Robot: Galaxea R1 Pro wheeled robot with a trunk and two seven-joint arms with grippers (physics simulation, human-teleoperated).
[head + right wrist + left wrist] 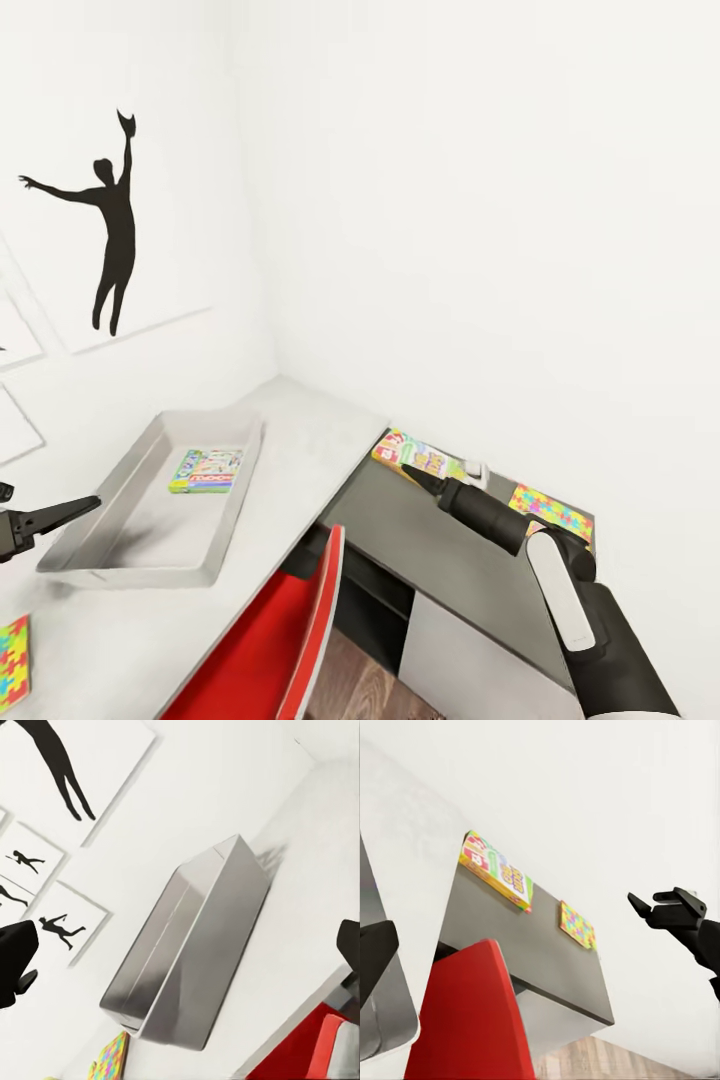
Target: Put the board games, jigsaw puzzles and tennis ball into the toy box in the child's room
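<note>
Grey table [300, 440] against white walls [450, 200]; both arms' fingers spread, holding nothing

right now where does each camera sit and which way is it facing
Head view: high on the robot, looking down at the desk corner, the toy box holding a board game; left gripper and right gripper show.
Left wrist view: looks across the dark desk; right gripper shows.
Right wrist view: looks back at the toy box; dark fingertips at the edges.
Shared: head and right wrist views both show the toy box.
</note>
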